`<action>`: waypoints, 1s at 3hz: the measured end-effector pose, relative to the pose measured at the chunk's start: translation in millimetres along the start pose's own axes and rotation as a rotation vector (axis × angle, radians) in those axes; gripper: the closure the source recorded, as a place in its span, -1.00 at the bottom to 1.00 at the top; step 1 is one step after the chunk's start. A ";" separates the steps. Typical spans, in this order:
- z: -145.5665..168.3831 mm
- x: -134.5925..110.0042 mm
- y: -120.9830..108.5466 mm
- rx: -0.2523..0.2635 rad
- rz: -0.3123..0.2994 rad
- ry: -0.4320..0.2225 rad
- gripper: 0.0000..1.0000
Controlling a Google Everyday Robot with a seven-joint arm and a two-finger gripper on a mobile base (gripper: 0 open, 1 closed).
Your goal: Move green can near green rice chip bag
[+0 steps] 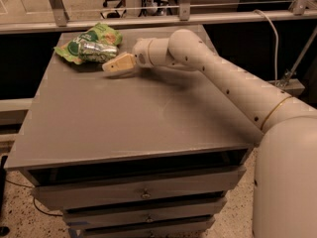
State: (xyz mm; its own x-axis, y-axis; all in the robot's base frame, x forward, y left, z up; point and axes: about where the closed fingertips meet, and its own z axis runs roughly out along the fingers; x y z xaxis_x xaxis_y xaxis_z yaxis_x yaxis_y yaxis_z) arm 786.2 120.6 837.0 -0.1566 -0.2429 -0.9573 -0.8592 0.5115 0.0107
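The small aluminium can with the green and white wrap [99,49] lies on its side at about 11 o'clock on the flat grey table top [124,123]. It rests directly on the crinkled light-green rice chip bag with the dark green oval logo [99,34], so the two things touch each other. The cream-coloured gripper [113,66] of the white robot arm [223,76] is just beside the can, at about 5 o'clock from it, low over the table and pointing toward 9 o'clock. It seems to be apart from the can and to carry nothing, but I cannot tell whether it is wide or narrow. To my judgement the main part of the task is done, because the can is already at the bag. What is left is probably only to take the arm away without pushing the can, which may roll easily on the soft bag.
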 end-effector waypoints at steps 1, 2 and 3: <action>-21.2 0.1 -3.0 0.022 -0.022 0.034 -1.00; -49.1 1.4 -5.2 0.032 -0.045 0.059 -1.00; -95.0 2.5 -7.3 0.044 -0.080 0.043 -1.00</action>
State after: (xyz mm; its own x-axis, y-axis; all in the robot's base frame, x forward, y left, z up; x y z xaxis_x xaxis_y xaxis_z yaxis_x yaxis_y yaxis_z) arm 745.8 38.0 861.9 -0.1096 -0.3193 -0.9413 -0.8479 0.5242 -0.0791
